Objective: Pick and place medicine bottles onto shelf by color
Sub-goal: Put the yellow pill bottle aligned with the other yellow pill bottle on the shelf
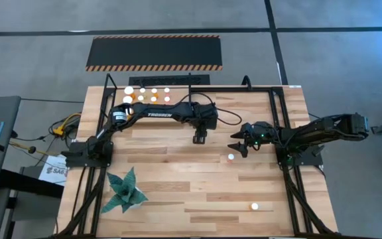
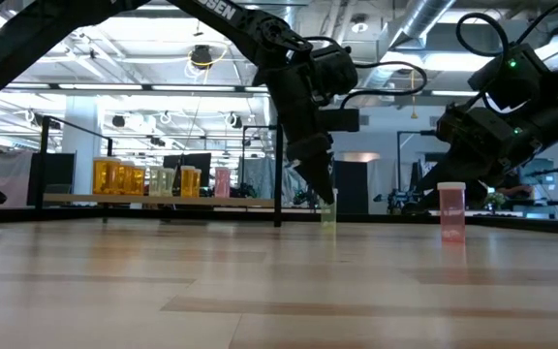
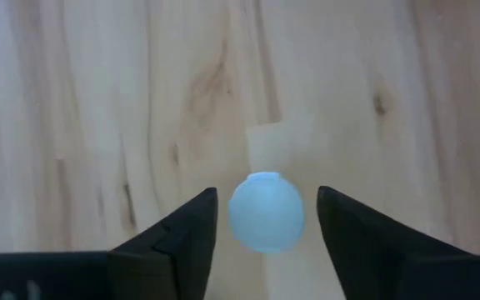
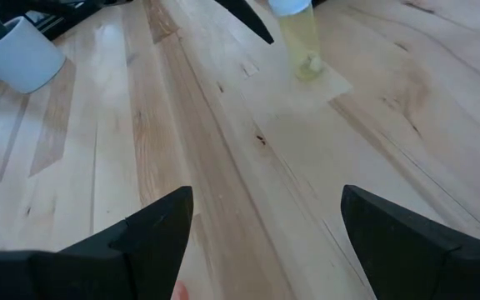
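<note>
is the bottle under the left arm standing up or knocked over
Upright. The left wrist view looks straight down on the bottle's round cap between the left gripper's open fingers, and the low view shows it standing on the table.

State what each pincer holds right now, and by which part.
Nothing is held. The left pincer is open, its fingers flanking the cap of a pale yellow-green bottle without touching. The right pincer is open and empty above the table.

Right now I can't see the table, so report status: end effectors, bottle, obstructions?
Left end effector open, straddling yellowish bottle, no grip seen. Right end effector open, over bare wood beside pink bottle. Nothing blocking.
</note>
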`<action>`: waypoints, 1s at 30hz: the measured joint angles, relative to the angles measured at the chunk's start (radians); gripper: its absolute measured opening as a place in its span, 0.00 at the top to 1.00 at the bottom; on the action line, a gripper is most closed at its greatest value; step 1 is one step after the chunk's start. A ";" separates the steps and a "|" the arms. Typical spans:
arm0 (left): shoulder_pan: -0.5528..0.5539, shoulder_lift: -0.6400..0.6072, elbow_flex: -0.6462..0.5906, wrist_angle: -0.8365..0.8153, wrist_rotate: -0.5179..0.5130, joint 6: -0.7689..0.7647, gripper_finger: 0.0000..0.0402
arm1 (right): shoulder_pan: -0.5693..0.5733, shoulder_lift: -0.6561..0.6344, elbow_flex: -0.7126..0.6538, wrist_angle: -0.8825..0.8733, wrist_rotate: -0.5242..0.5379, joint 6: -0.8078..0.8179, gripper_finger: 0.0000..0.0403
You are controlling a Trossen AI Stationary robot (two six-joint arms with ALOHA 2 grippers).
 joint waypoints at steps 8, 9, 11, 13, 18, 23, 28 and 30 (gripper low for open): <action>0.000 0.000 0.000 0.000 0.066 0.000 0.66 | 0.000 0.000 0.000 0.000 0.000 0.000 0.19; 0.000 0.000 0.000 0.000 0.066 0.000 0.67 | 0.000 0.000 0.000 0.000 0.000 0.000 0.19; 0.000 0.000 0.000 0.001 0.066 0.000 0.70 | 0.000 0.000 0.000 0.000 0.000 0.000 0.19; 0.000 0.000 0.000 0.001 0.064 0.000 0.73 | 0.000 0.000 0.000 0.000 0.000 0.000 0.19; 0.000 0.000 0.000 0.000 0.064 0.000 0.76 | 0.000 0.000 0.000 0.000 0.000 0.000 0.19; -0.003 0.000 0.000 -0.001 0.061 -0.001 0.75 | 0.000 0.000 0.000 0.000 0.000 0.000 0.19; -0.013 -0.001 0.031 -0.055 0.067 -0.025 0.75 | 0.000 0.000 0.000 -0.001 0.000 0.000 0.19; -0.018 -0.002 0.052 -0.079 0.097 -0.028 0.75 | 0.000 0.000 0.000 -0.001 0.000 0.000 0.19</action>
